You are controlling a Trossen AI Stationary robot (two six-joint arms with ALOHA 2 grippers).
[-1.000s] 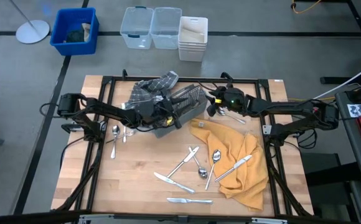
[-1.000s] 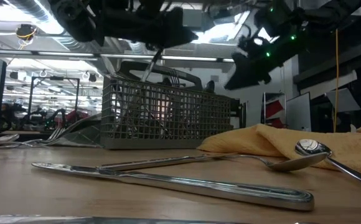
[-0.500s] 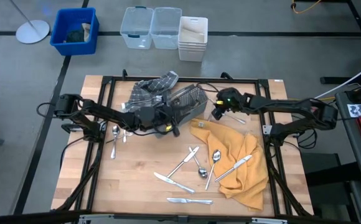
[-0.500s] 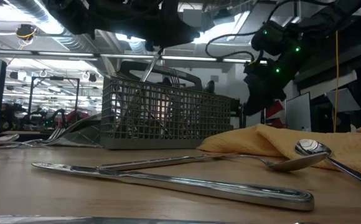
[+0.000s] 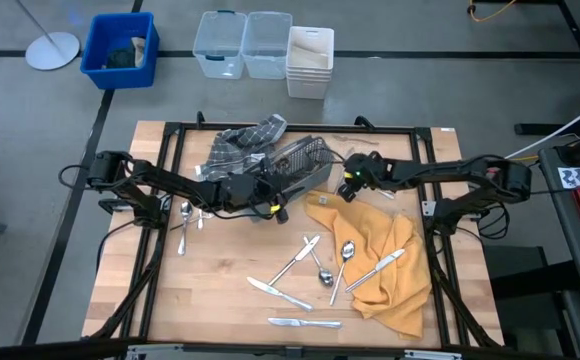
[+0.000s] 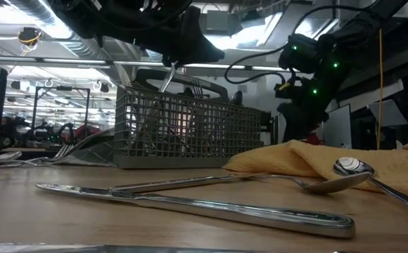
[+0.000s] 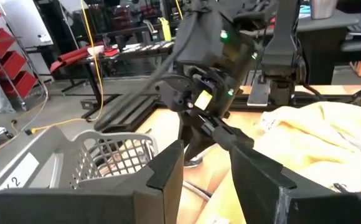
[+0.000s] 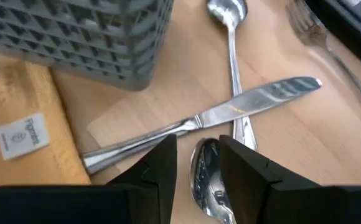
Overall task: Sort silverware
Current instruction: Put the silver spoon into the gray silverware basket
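The right gripper (image 8: 196,163), having dropped beside the caddy (image 5: 300,165) over the last second, is hovering with narrowly parted, empty fingers straddling a spoon (image 8: 206,180) directly beneath, suggesting a pickup, while the left gripper (image 7: 205,162) is waiting narrowly open.

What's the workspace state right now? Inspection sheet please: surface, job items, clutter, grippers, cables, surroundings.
Surface: wooden table in a black frame.
Job's things: silverware scattered near the front; a knife crossing a spoon beside the grey caddy.
Clutter: yellow cloth under some pieces; checked cloth behind the caddy.
Grippers: left gripper open, at the caddy's front edge; right gripper open, low over a spoon bowl.
Cables: black cables along both arms.
Surroundings: blue bin, clear bins, white bin on the floor.
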